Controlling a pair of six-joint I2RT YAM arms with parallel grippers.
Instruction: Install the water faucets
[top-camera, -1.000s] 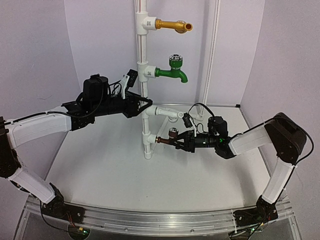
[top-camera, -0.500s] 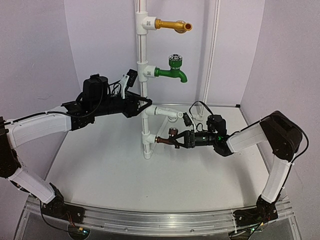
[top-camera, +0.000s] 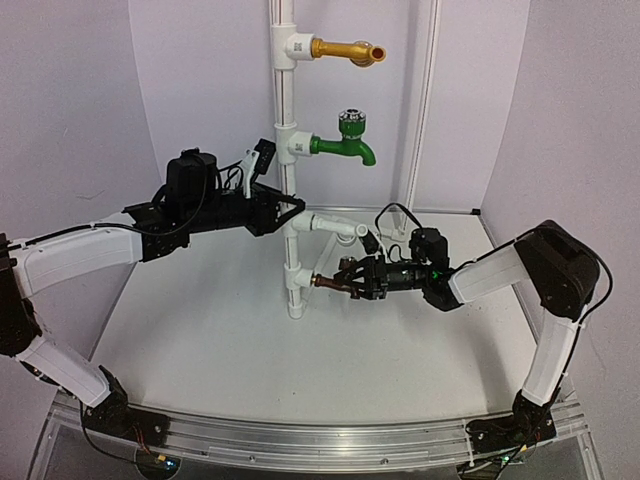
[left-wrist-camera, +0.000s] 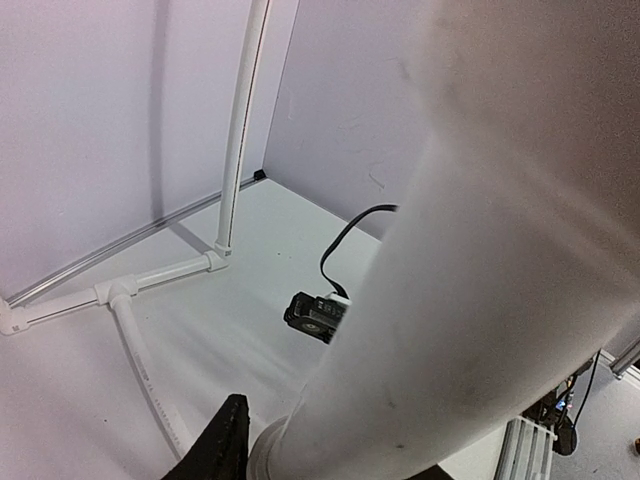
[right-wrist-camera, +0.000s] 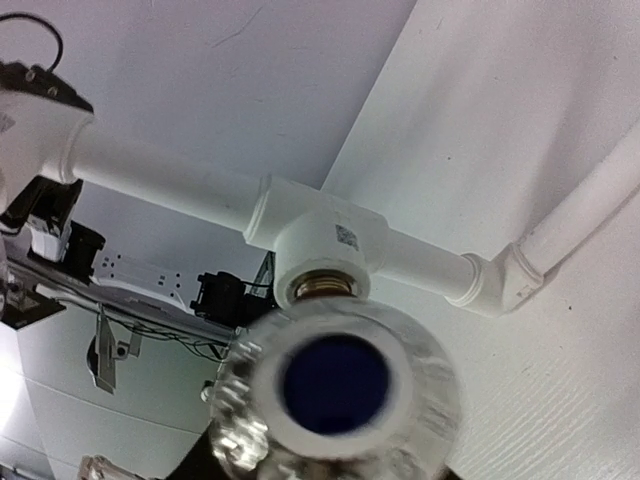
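Although the right hand (top-camera: 352, 280) sits close around the small dark brown tap with a short spout and a round clear knob (top-camera: 328, 281), the overhead view is too small to show whether its fingers are pinching the tap or standing off it. The right wrist view does not help: there the knob (right-wrist-camera: 335, 388) is a blurred, clear-rimmed disc with a blue middle that fills the lower frame and hides the fingers, so I cannot tell. Just beyond the knob, the tap's brass threaded end sits in the mouth of a white plastic tee fitting (right-wrist-camera: 322, 232), the lowest one on the upright white plastic pipe (top-camera: 285, 100). The tap thus lies level between that fitting and the right hand, above the white bench (top-camera: 220, 340). The left hand (top-camera: 288, 212) is clamped on the same pipe, higher than the right hand. In its own wrist view the pipe (left-wrist-camera: 470, 300) is an out-of-focus bulk across the right half, and only one dark finger (left-wrist-camera: 226, 446) and the tip of another show at the lower edge. Past it, a small black block with a cable (left-wrist-camera: 315, 315) is too unclear to name. Counted, there are four faucets on the pipe: the brown tap, a white faucet, a green faucet with a silver knob (top-camera: 345, 146) above both hands, and a long gold faucet (top-camera: 345, 49) at the top. Four tee fittings carry them, the white faucet juts out just above the right hand, and there are two arms.
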